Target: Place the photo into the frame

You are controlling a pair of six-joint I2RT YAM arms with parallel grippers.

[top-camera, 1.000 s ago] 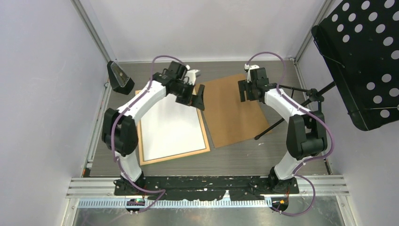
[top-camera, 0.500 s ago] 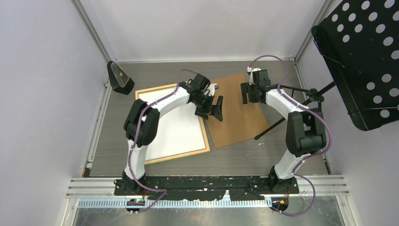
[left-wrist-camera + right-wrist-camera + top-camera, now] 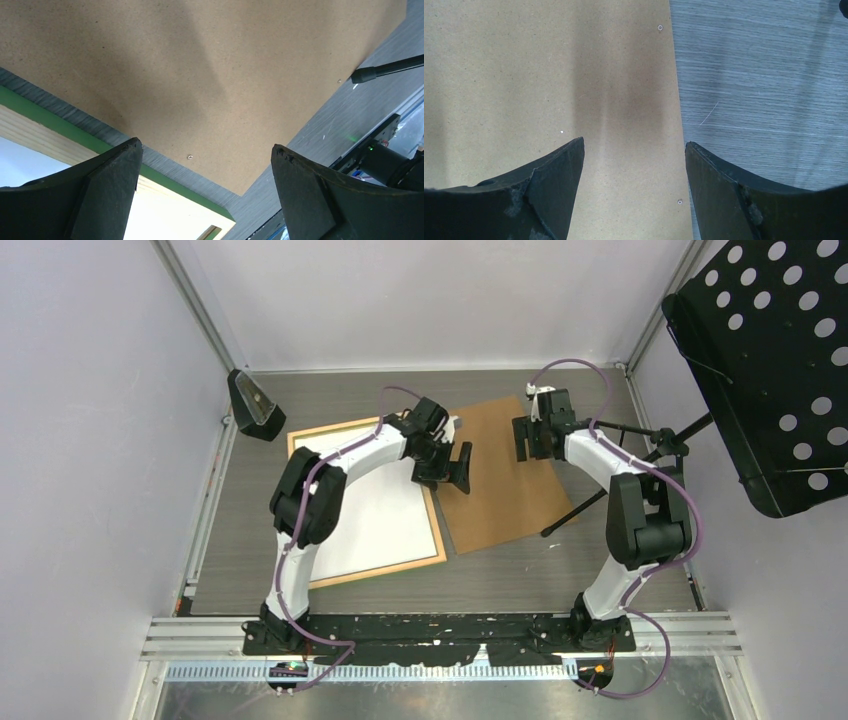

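Reaching forward with its elbow bent rightward, the left arm holds the left tool (image 3: 447, 472) low over the strip of worktop (image 3: 560, 560) between the frame (image 3: 375, 573) and the brown hardboard sheet (image 3: 500, 495). Its fingers are spread wide with nothing between them. The right arm stretches ahead, and the right tool (image 3: 530, 440) points down over the hardboard's right edge near the far corner, fingers also apart and empty. The frame lies flat at left, pale wood up, with green showing along its side. A white sheet (image 3: 370, 520) fills its opening, its other face hidden.
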